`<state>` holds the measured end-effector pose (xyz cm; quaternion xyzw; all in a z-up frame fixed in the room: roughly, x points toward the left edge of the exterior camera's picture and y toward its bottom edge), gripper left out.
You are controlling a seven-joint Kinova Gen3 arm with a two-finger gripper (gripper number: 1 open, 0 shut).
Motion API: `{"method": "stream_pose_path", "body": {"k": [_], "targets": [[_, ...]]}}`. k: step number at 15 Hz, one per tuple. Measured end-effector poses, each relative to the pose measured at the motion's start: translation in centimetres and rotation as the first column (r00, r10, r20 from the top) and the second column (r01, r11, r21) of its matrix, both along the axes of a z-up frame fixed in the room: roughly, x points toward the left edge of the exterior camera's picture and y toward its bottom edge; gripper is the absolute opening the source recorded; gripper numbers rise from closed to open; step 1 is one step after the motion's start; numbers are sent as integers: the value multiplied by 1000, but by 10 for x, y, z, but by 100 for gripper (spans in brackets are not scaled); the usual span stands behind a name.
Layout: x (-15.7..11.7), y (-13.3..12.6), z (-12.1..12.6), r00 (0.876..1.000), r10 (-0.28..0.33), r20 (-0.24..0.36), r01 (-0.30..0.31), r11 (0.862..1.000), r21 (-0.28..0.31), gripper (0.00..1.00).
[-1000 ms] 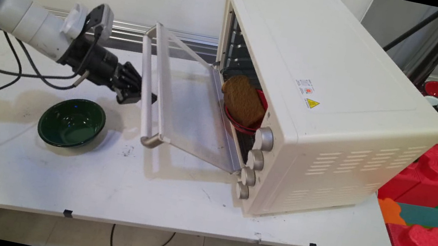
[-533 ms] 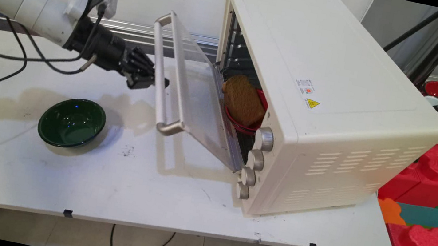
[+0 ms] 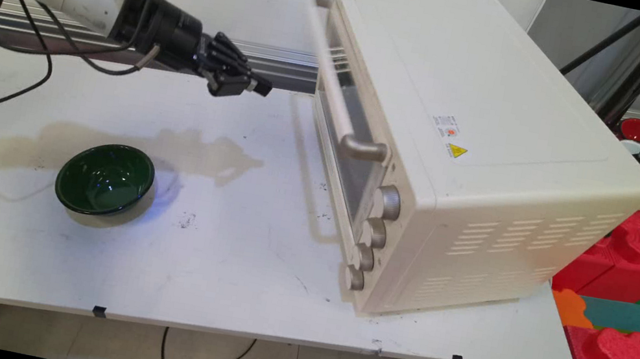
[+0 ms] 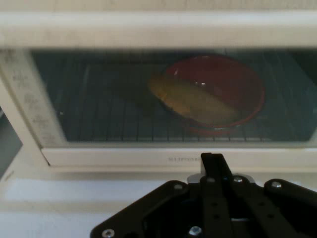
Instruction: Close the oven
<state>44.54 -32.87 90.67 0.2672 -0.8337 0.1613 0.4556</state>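
White worktop under a pale wall carries everything here, and the toaster oven (image 3: 470,147) takes up its right half, reaching toward the far edge.

The oven's glass door (image 3: 342,144) is shut, flush against the front, which faces left across the worktop. The door's metal handle (image 3: 335,93) runs along the top of that front, its long axis going from the far edge toward the near edge. Through the glass in the hand view a red bowl (image 4: 223,91) sits on the rack with a brown slice of bread (image 4: 195,101) leaning in it. Four knobs (image 3: 373,235) are stacked at the oven's near front corner.

The claw (image 3: 254,87) hovers above the worktop to the left of the door, apart from it, pointing right at the glass, slightly lower than the handle. It touches nothing and holds nothing. In the hand view the two fingers lie together as one narrow black bar, so the claw reads as closed on itself.

A dark green bowl (image 3: 105,178) stands on the worktop's left half, nearer the near edge, well apart from the claw and the oven.
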Motion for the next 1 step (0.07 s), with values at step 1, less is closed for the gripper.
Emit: {"method": "stream_pose_path", "body": {"k": [1], "targets": [[-1, -2, 3, 1000, 0, -5, 0, 1000, -7, 0]]}}
